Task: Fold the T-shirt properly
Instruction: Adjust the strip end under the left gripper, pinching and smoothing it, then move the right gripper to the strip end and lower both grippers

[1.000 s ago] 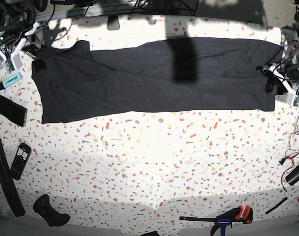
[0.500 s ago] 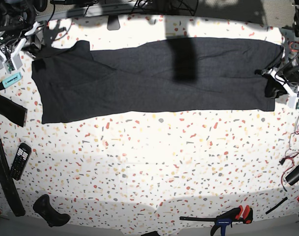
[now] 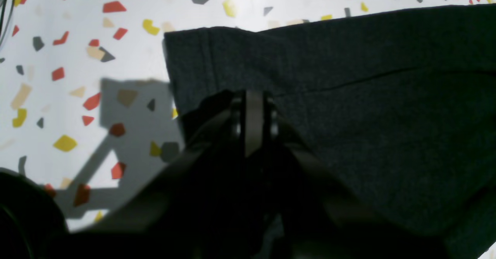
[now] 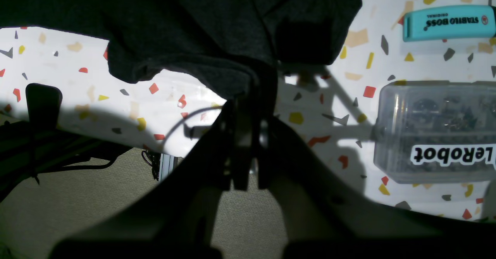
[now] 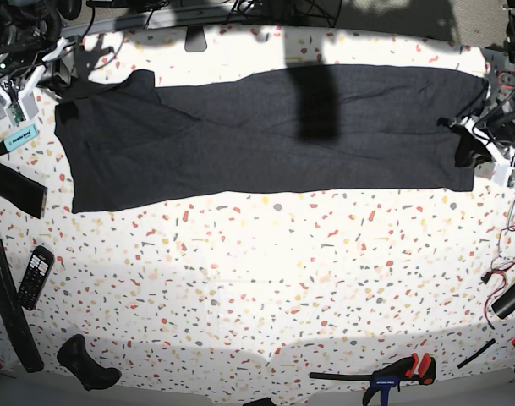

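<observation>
Left gripper just snapped shut on the T-shirt edge; right gripper already clamped on its end. Both ends held, letting go prob next.

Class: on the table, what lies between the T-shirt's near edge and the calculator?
Nothing: in the base view, only bare speckled table separates T-shirt and calculator.

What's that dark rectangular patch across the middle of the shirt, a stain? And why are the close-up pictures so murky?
Base view: the patch on the T-shirt looks like a shadow cast from overhead, not a stain; the table is brightly lit. Left wrist view: the left gripper is a dark silhouette against the dark T-shirt. Right wrist view: the right gripper is likewise dark, throwing hard shadows.
</observation>
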Tool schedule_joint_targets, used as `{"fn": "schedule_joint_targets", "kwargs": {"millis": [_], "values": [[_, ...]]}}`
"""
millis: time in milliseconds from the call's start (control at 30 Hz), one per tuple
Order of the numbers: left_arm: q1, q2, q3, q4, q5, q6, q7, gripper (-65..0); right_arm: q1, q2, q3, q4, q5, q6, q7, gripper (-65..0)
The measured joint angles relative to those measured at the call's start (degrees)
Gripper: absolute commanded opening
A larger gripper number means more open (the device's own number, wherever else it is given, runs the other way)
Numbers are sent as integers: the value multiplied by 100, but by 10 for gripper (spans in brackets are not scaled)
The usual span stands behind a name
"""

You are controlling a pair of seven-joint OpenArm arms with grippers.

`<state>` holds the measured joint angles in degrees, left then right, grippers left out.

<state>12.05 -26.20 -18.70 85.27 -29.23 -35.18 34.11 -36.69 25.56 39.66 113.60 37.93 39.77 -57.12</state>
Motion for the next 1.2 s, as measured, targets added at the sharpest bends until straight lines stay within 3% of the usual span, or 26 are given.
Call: {"fn": "schedule_joint_targets", "kwargs": {"millis": [100, 200, 433, 533, 667, 867, 1200], "values": [[2, 0, -2, 330, -4, -63, 378, -650, 0, 0, 0, 0, -2, 0, -42, -650], [28, -17, 0, 772, -87, -417, 686, -650, 0, 0, 0, 0, -2, 0, -42, -650], [682, -83, 2, 1613, -238, -446, 1102, -650, 0, 0, 0, 0, -2, 0, -85, -650], [1060, -361, 9, 1891, -348, -446, 1226, -650, 0, 0, 0, 0, -2, 0, -85, -650], [1447, -837, 4, 2079, -345, -446, 1228, -650, 0, 0, 0, 0, -2, 0, -87, -650], [1652, -1268, 4, 2076, -343, -448, 1220, -650, 0, 0, 0, 0, -2, 0, -85, -650], [1652, -1300, 4, 1613, 109, -452, 1130, -650, 0, 0, 0, 0, -74, 0, -85, -650]]}}
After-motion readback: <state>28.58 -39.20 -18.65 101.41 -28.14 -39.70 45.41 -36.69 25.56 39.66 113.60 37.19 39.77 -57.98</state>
